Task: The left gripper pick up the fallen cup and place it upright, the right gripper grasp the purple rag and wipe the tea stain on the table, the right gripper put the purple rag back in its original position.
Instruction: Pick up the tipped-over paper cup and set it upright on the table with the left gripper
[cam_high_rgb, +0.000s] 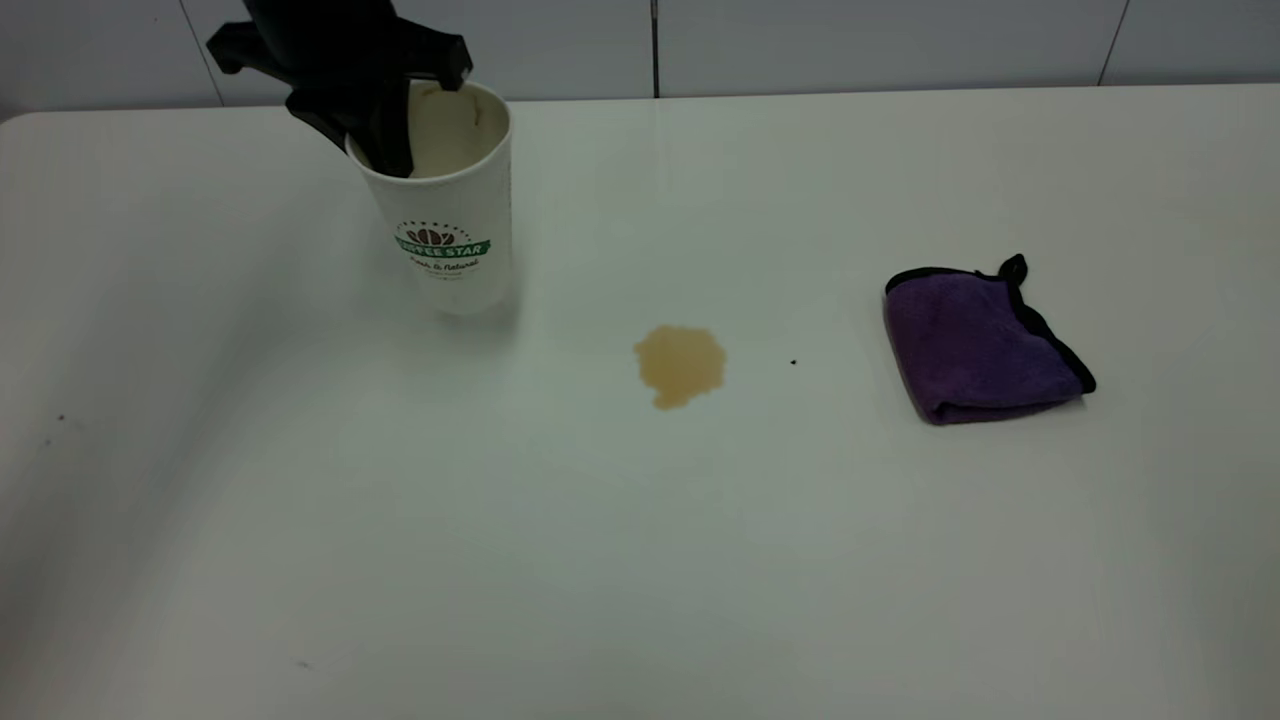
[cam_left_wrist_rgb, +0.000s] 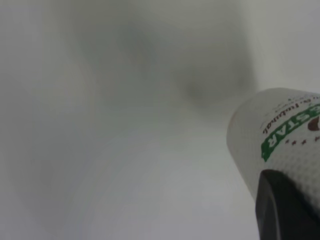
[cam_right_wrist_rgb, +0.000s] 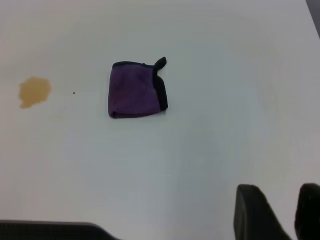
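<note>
The tea stain (cam_high_rgb: 680, 365) lay near the middle of the bench (cam_high_rgb: 640, 560). The purple rag (cam_high_rgb: 980, 345) lay folded toward the right edge, well apart from the stain. Judged soft and light, it would best be pinched at its plush middle.

The cup (cam_high_rgb: 450, 225) hung nearly upright toward the far left corner. Its thin paper wall was judged crushable. The left pincer (cam_high_rgb: 385, 125) gripped its rim, one finger inside.

Only the right wrist view showed the right pincer (cam_right_wrist_rgb: 277, 212), spread open and well apart from the rag. The left wrist view showed the cup's dimpled wall close up.
</note>
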